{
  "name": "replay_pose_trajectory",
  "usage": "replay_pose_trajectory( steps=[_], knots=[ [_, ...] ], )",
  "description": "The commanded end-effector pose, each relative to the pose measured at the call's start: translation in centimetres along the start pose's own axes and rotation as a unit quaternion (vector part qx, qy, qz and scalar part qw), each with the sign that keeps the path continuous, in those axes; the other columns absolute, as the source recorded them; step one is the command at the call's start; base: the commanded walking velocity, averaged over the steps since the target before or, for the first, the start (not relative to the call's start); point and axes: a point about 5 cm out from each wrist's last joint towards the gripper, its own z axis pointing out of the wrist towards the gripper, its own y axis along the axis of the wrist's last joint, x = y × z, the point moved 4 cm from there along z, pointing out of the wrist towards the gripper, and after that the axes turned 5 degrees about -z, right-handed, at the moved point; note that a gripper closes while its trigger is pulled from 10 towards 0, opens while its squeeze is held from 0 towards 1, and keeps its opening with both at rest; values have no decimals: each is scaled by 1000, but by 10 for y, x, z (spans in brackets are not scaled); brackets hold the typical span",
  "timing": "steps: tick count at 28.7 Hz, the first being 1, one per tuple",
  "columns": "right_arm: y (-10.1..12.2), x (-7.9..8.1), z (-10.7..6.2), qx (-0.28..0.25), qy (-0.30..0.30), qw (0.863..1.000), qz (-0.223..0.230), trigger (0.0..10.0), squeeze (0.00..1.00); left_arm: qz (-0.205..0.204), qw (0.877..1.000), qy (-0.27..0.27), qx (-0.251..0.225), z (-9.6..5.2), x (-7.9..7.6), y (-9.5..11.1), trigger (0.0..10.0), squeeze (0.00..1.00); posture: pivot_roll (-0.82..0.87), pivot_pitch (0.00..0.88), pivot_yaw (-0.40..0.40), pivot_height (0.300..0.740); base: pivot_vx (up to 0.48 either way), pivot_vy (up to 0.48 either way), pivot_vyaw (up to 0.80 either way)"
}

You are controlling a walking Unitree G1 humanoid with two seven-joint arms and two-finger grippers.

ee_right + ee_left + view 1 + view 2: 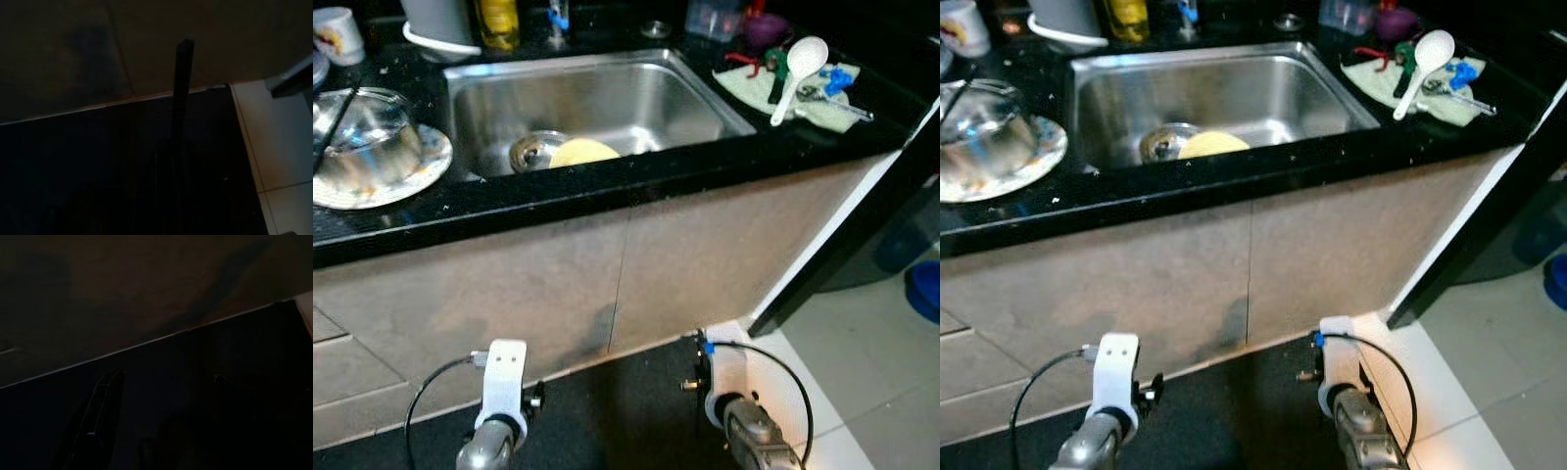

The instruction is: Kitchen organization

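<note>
A steel sink [705, 98] is set into the black counter [607, 196]. In it lie a round yellow item [584, 152] and a shiny metal lid [533, 152]. To the left, a steel bowl [362, 147] rests on a patterned plate [426, 168]. To the right, a white ladle [798, 69] and small utensils lie on a pale cloth [827, 106]. Both arms hang low in front of the cabinet: left arm [502, 392], right arm [734, 401]. In the dark wrist views, my left gripper [167, 375] is open over the floor and my right gripper [185, 44] is shut on a long, thin black stick.
A mug [337, 34], a yellow bottle [499, 20], a clear container [715, 18] and a purple object [766, 29] line the back of the counter. A dark mat [626, 411] lies at the cabinet's foot. A blue item [925, 289] sits on the tiled floor at right.
</note>
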Motion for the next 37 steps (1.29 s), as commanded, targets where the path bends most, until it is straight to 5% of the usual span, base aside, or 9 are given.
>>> replay_pose_trajectory(
  steps=[1,8,15,22,27,29,30,32,37],
  knots=[
    [-10,2,-2,14,1,1000,7,10000,0,11,1000,5,9,-3,4,-8,10000,0,-103,220,-47,740,0,0,0],
    [-9,1,-2,12,0,1000,8,10000,0,29,999,-20,-5,-4,-3,0,10000,0,-102,217,-45,740,0,0,0],
    [49,-20,-5,-82,32,996,31,10000,0,68,989,-84,-99,-9,-12,52,10000,0,-99,214,-42,740,0,0,0],
    [70,-18,-7,-114,57,991,40,10000,0,81,984,-110,-117,-9,-18,67,10000,0,-99,214,-42,740,0,0,0],
    [129,-4,-30,-217,167,954,124,10000,0,60,960,-203,-185,-27,-42,108,10000,0,-98,214,-39,740,0,0,0],
    [177,-7,-53,-298,228,910,175,10000,0,34,938,-249,-239,-40,-54,146,10000,0,-99,220,-35,740,0,0,0],
    [177,-7,-53,-298,228,910,175,10000,0,34,938,-249,-239,-40,-54,146,10000,0,-99,220,-35,740,0,0,0],
    [214,-22,-69,-360,233,880,204,10000,0,38,920,-274,-277,-49,-64,178,10000,0,-99,218,-37,740,0,0,0],
    [263,-55,-78,-431,152,864,210,10000,0,61,909,-242,-334,-50,-69,229,10000,0,-97,219,-38,740,0,0,0]
  ],
)
